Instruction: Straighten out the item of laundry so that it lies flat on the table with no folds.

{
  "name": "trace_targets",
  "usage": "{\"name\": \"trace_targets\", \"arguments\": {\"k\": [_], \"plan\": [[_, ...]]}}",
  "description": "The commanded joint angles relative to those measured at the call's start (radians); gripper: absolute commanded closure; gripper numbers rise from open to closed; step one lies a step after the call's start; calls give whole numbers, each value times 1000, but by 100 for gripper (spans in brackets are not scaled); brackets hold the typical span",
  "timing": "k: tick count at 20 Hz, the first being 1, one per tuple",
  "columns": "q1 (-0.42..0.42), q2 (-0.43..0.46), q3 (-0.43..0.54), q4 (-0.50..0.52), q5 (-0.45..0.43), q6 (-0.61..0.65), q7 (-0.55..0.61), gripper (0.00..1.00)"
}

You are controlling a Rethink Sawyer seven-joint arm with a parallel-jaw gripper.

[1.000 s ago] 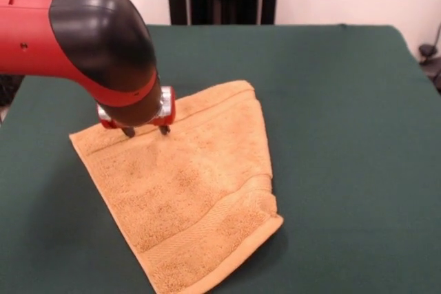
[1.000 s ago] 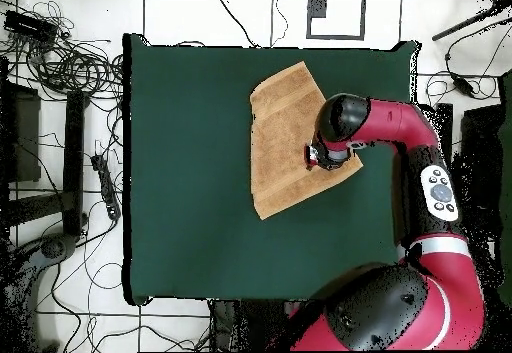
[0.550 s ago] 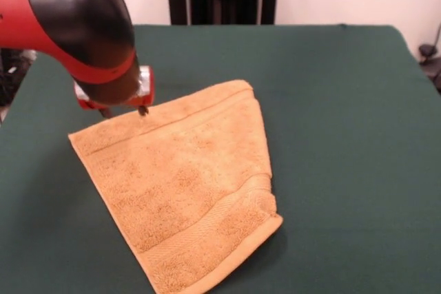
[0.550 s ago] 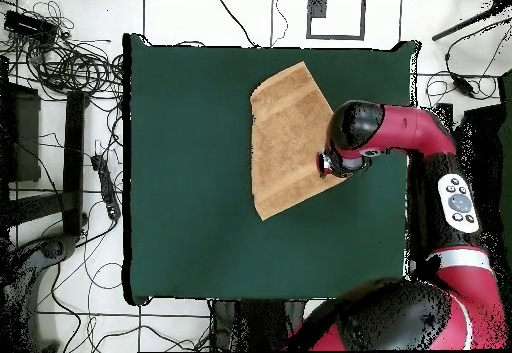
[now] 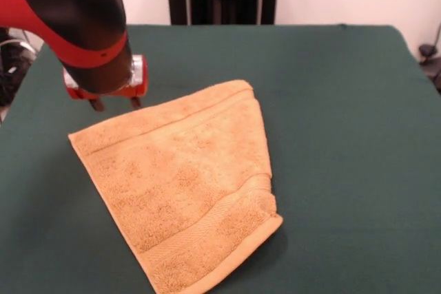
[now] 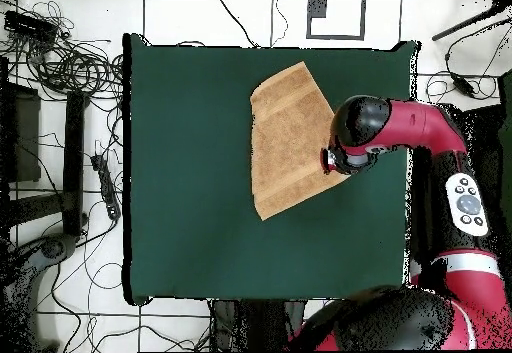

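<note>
Towel: golden-orange terry-cloth towel (image 5: 185,184) lies on the dark green felt table (image 5: 344,115).
Gripper: red-and-black gripper (image 5: 114,104), fingers spread, empty, just off the towel's edge.

Dark green table (image 5: 344,101), golden-orange towel (image 5: 186,184) lying on it

pretty even bright indoor light, soft shadow under the towel (image 5: 182,180) at its near edge, no glare on the green table (image 5: 344,135), arm (image 5: 65,18) up close slightly soft
</note>
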Motion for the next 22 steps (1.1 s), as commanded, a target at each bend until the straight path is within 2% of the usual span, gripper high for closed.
{"name": "trace_targets", "arguments": {"k": [1, 7, 12, 16, 19, 22], "plan": [[118, 103, 100, -118, 45, 103, -152, 0], [178, 205, 127, -330, 53, 203, -190, 0], [189, 250, 135, -375, 67, 151, -201, 0], [166, 270, 120, -298, 78, 4, -204, 0], [132, 290, 104, -202, 80, -116, -201, 0], [101, 303, 86, -130, 86, -170, -210, 0]]}}
